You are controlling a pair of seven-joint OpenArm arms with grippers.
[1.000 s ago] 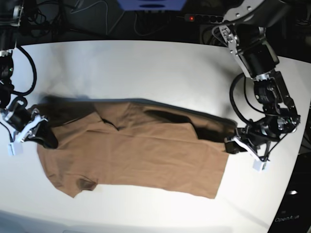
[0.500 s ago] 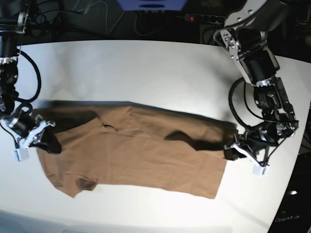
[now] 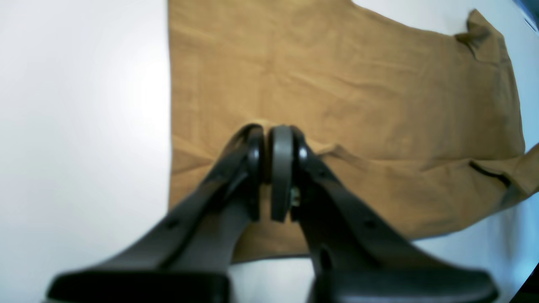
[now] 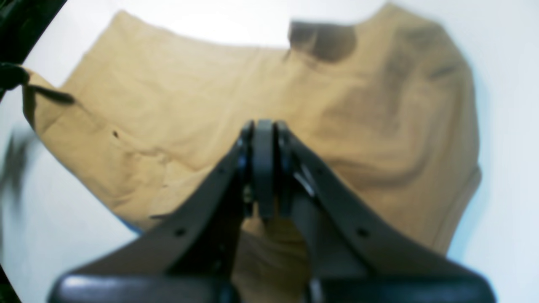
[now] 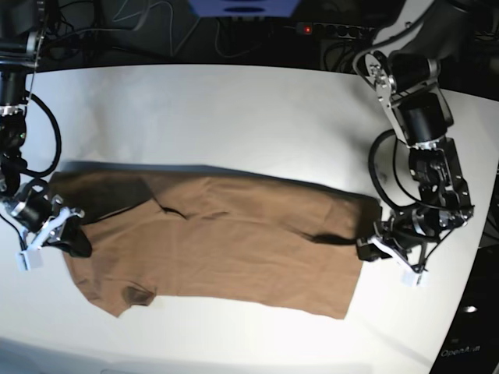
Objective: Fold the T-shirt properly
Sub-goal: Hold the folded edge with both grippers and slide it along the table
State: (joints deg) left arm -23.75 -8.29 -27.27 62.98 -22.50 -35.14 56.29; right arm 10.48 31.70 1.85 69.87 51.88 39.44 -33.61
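The tan-brown T-shirt (image 5: 226, 249) lies stretched left to right on the white table (image 5: 234, 109), doubled over along its length. My left gripper (image 5: 368, 249) is shut on the shirt's right end; in the left wrist view (image 3: 267, 139) its jaws pinch a ridge of cloth (image 3: 337, 84). My right gripper (image 5: 74, 241) is shut on the shirt's left end near the sleeve. In the right wrist view (image 4: 263, 130) its jaws are closed over the cloth (image 4: 189, 105). A sleeve (image 5: 129, 296) sticks out at the front left.
A power strip (image 5: 327, 29) with a red light, cables and a blue object (image 5: 243, 6) lie beyond the table's far edge. Both arms' cables hang at the table's left and right sides.
Both grippers have come down and forward with the shirt's upper layer. The raised fold and its dark shadow have flattened, and the cloth now lies smoother.
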